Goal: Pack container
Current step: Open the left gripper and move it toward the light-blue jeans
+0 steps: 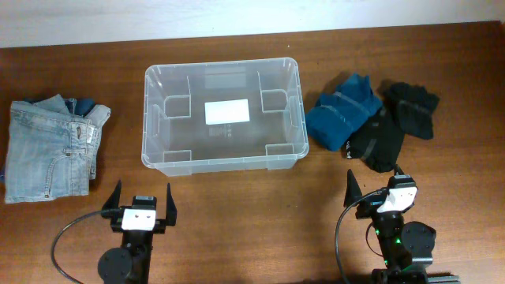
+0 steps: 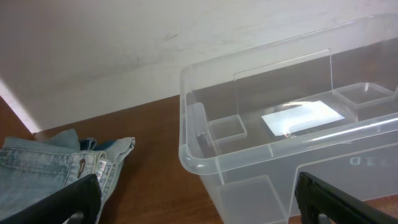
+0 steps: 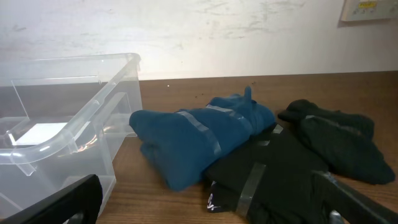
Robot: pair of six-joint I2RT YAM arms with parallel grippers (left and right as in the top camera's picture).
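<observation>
The clear plastic container (image 1: 222,160) stands empty at the table's middle, a white label on its base; it also shows in the left wrist view (image 2: 249,155) and the right wrist view (image 3: 74,140). Folded light-blue jeans (image 1: 49,147) lie to its left and show in the left wrist view (image 2: 43,168). A folded blue garment (image 1: 343,109) and two black garments (image 1: 380,138) (image 1: 412,106) lie to its right; the right wrist view shows the blue one (image 3: 193,137) and a black one (image 3: 280,174). My left gripper (image 1: 142,203) and right gripper (image 1: 377,189) are open and empty near the front edge.
A pale wall runs along the table's far edge. Black cables loop from both arm bases at the front.
</observation>
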